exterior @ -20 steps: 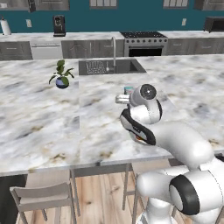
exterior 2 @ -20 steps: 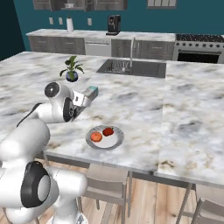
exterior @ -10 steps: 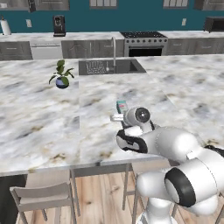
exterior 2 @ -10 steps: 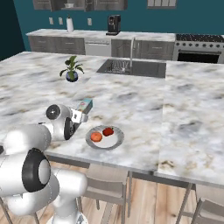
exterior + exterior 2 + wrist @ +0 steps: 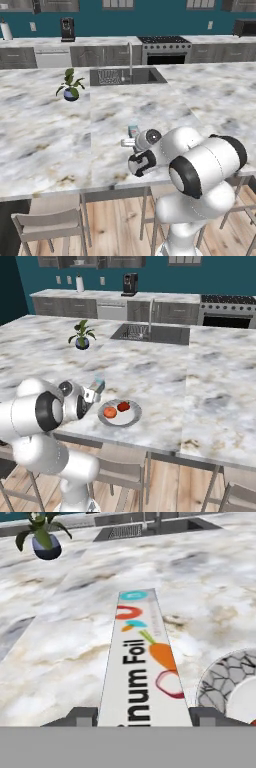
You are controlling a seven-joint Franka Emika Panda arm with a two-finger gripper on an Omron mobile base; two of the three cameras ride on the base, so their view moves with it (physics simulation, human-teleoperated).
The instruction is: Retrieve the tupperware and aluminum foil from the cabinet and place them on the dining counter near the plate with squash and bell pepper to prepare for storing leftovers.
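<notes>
Gripper (image 5: 142, 717) clamped on the aluminum foil (image 5: 142, 672), one finger at each long side of the carton. Carton held low over the dining counter (image 5: 165, 376), stretching away from the hand, just beside the plate (image 5: 131, 417) carrying two reddish-orange pieces.

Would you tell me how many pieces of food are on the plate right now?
2: an orange piece on the plate nearer the arm, and a red piece beside it, farther from the arm. None seems hidden.

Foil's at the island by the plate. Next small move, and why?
Probably open the gripper and let go: the aluminum foil between its fingers already lies low over the dining counter, right beside the plate.
</notes>
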